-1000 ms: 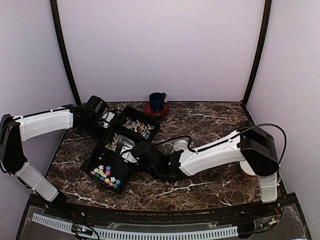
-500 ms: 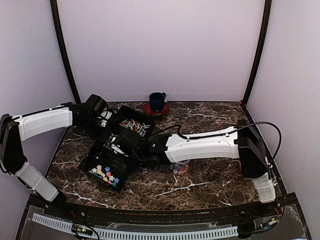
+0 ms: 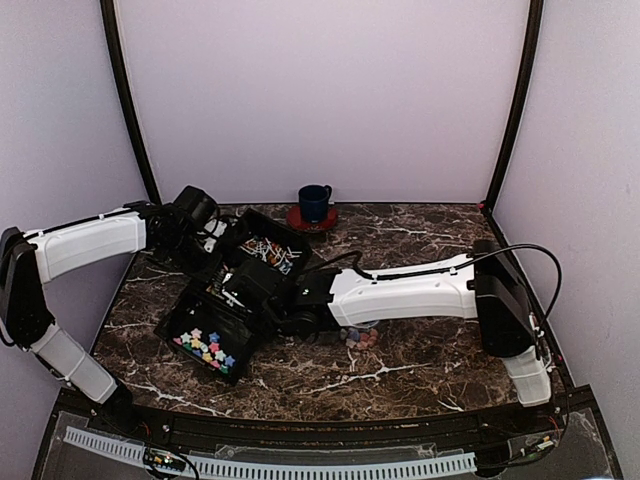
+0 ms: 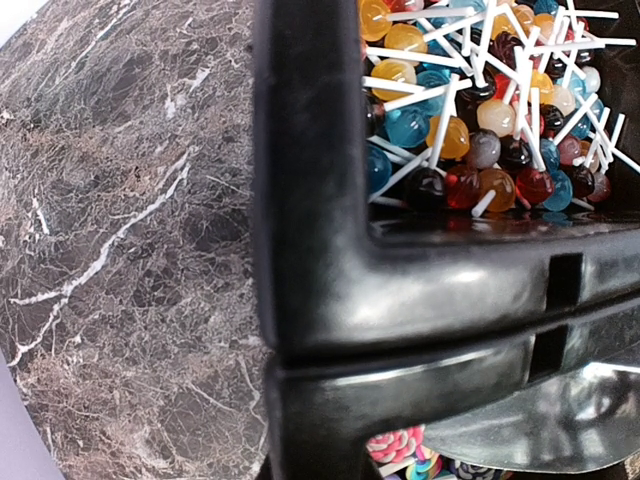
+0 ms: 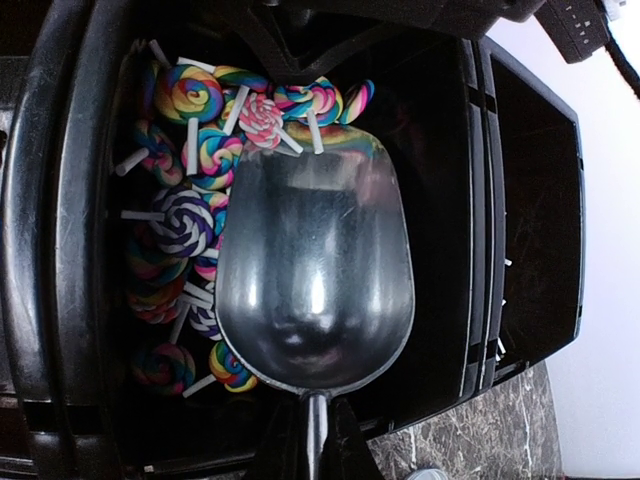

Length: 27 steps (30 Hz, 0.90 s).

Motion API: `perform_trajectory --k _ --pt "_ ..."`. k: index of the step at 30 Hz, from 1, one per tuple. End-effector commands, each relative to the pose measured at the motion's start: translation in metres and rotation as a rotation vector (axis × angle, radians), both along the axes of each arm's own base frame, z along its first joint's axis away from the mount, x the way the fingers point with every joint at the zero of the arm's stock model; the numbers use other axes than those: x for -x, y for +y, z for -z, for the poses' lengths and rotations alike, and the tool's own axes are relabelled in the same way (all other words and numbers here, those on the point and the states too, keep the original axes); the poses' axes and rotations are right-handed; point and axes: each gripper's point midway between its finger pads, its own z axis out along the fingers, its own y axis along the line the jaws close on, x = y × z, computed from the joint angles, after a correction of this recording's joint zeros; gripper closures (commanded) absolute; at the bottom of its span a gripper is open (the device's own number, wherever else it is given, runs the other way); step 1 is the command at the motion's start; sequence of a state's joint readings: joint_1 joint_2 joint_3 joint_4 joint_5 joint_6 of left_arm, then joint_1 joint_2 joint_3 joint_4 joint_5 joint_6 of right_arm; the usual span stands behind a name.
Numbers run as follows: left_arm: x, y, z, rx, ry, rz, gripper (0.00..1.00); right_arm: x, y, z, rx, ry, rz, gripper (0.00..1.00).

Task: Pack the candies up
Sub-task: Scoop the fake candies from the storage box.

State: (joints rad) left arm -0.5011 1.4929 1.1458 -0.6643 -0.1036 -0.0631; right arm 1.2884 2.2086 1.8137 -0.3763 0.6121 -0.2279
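Right wrist alone shows the right end effector (image 5: 308, 450) clamping a scoop (image 5: 315, 270) over swirl lollipops (image 5: 190, 90); left end effector (image 3: 212, 238) narrow.

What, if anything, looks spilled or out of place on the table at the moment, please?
A small cluster of pinkish pieces sits on the marble table under the right arm, outside the black trays. I cannot tell whether they are spilled loose or in a clear container. Nothing else stands out.
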Motion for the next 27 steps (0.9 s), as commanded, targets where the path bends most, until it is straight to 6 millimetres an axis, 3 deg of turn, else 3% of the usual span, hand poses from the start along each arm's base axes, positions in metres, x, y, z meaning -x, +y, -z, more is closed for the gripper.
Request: perform_trajectory --k 1,8,12,16,23,27 --pt "0.007 -0.064 -0.074 0.24 -0.106 0.173 1.0 0.002 -0.029 0.075 0.193 0.126 0.018 1.0" --pt "0.003 -0.054 -0.072 0.099 -0.112 0.15 1.0 0.013 -0.023 0.073 0.099 0.217 0.026 1.0" --pt "-0.001 -0.051 -0.077 0.108 -0.148 0.113 1.0 0.012 -0.01 0.057 -0.015 0.256 0.041 1.0" --pt "-0.004 -0.044 -0.083 0.096 -0.182 0.078 1.0 -0.006 -0.031 0.048 -0.016 0.119 0.179 1.0" --pt "-0.005 -0.048 -0.07 0.097 -0.164 0.092 1.0 0.021 -0.019 0.059 -0.051 0.257 0.052 1.0" --pt "-0.001 -0.054 -0.062 0.121 -0.147 0.12 1.0 0.03 -0.025 0.059 -0.062 0.274 0.004 1.0"
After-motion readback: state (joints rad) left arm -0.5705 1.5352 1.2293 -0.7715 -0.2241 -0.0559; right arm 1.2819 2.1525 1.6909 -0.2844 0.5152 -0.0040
